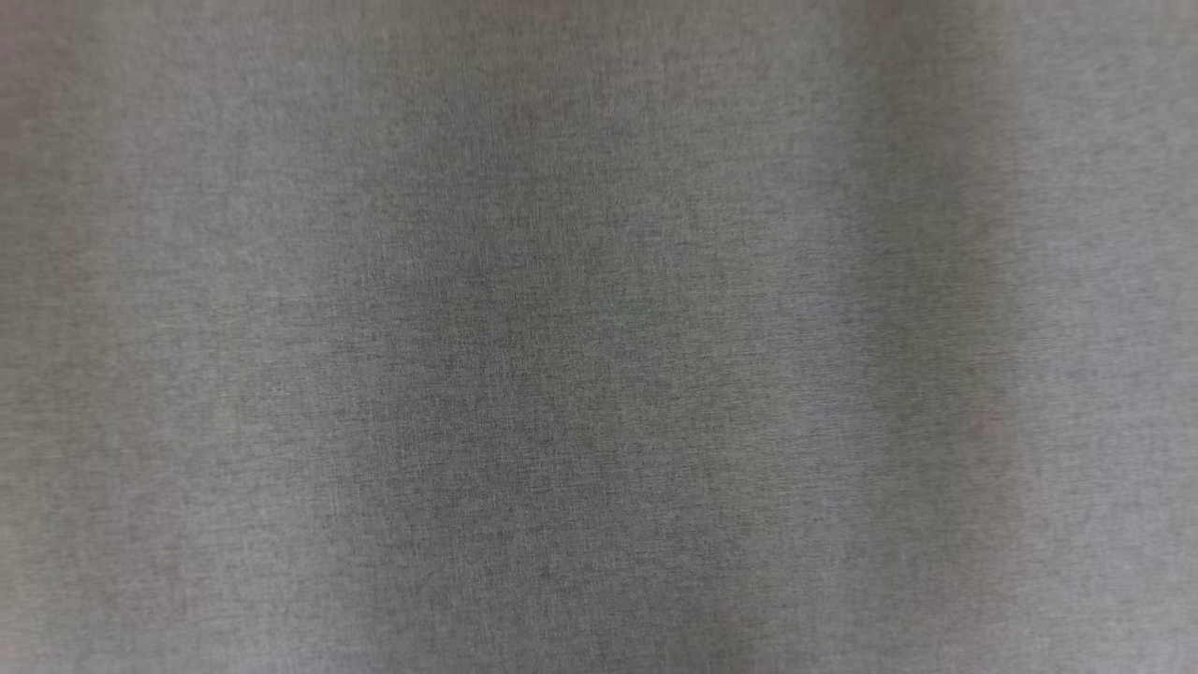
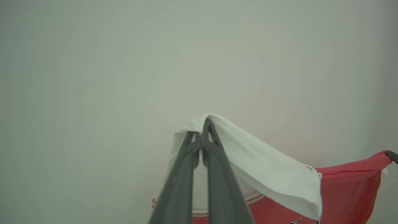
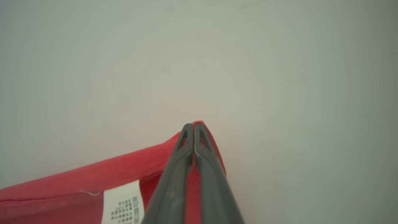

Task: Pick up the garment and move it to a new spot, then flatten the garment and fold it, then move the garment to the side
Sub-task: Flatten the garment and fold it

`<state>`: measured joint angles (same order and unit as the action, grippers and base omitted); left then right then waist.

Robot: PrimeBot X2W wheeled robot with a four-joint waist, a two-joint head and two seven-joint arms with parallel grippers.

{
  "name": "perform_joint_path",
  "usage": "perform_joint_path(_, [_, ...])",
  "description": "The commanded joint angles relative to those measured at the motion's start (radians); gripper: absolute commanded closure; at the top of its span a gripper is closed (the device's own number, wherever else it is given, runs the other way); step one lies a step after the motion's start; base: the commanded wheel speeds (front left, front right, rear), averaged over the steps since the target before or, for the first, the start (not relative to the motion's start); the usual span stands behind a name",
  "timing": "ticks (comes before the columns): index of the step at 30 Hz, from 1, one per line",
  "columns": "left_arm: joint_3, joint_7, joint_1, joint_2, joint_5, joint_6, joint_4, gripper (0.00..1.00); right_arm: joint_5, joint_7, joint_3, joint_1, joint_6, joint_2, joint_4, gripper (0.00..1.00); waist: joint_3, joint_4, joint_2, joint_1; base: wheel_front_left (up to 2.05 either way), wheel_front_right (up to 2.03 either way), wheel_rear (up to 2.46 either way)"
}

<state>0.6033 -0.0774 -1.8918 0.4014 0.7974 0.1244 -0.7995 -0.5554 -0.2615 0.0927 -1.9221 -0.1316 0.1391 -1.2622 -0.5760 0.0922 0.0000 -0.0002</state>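
The garment is red with a white part. In the left wrist view my left gripper (image 2: 201,132) is shut on a fold of its white cloth (image 2: 264,165), which drapes down to the right over the red cloth (image 2: 348,186). At that view's right edge a dark fingertip (image 2: 392,155) of the other arm holds the red hem, which is stretched between the two. My right gripper (image 3: 193,127) is shut on a corner of the red garment (image 3: 93,177). A white care label (image 3: 122,205) hangs beside its fingers.
Behind the garment in both wrist views lies a plain pale grey-white surface (image 3: 279,77). The head view gives a blurred grey woven surface (image 1: 599,337) with soft vertical bands of shade; I cannot tell what it is.
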Motion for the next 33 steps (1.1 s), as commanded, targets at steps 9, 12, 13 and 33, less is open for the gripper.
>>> perform_joint_path(9, [0.045,-0.057,0.037,-0.024,0.058,0.006,-0.016,1.00,0.122,-0.003,-0.073,0.063,0.002,-0.057,0.098,1.00,-0.080,-0.001,0.0000,0.0002,0.00,0.00,0.00])
perform_joint_path(12, [0.050,-0.088,0.078,-0.016,0.111,0.006,0.022,1.00,0.137,-0.003,-0.055,0.106,0.002,-0.071,0.138,1.00,-0.090,-0.006,0.0000,0.0002,0.00,0.00,0.00])
perform_joint_path(13, [0.055,-0.100,0.095,-0.011,0.130,0.006,0.041,1.00,0.133,-0.003,-0.046,0.123,0.002,-0.074,0.156,1.00,-0.089,-0.009,0.0000,0.0002,0.00,0.00,0.00])
perform_joint_path(33, [0.085,-0.174,0.821,0.217,0.355,-0.083,0.519,1.00,-0.296,0.012,0.357,0.843,0.002,0.112,0.546,1.00,0.235,-0.008,0.0000,0.0002,0.00,0.00,0.00])
